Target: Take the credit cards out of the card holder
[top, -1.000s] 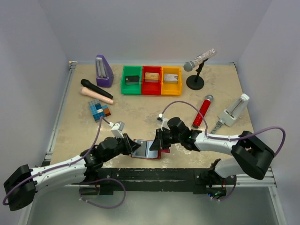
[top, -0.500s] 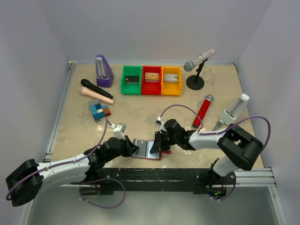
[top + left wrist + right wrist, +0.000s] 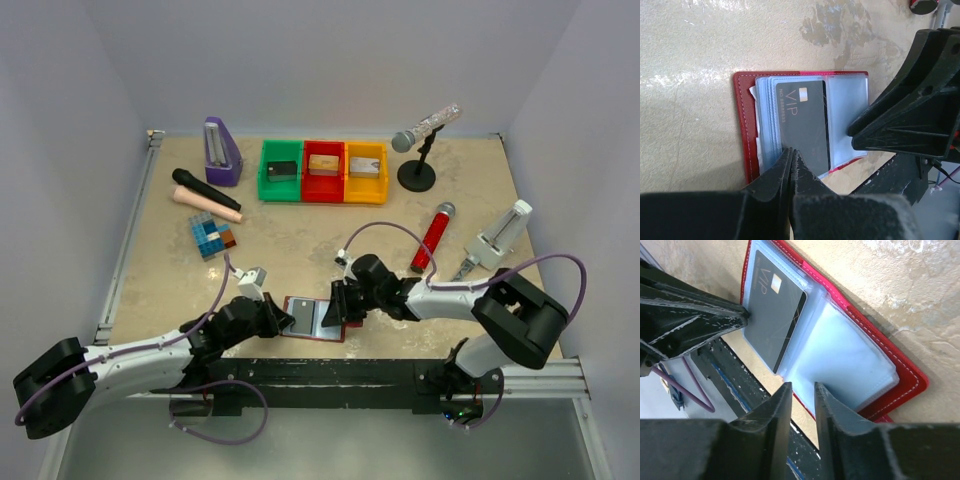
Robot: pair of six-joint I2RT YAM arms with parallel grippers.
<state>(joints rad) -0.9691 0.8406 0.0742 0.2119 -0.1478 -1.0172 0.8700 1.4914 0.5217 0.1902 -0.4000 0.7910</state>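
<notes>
Lying flat and open at the worktop's (image 3: 290,250) near edge, the holder (image 3: 312,319) no longer has its right flap raised as a second ago. The left gripper (image 3: 791,151), fingers together, touches the black card's (image 3: 805,125) edge. The right gripper (image 3: 799,387), slightly apart, sits at the right pocket.

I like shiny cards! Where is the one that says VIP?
The VIP card lies on the open red card holder at the table's near edge, middle of the top view, between the left hand and the right hand.
</notes>
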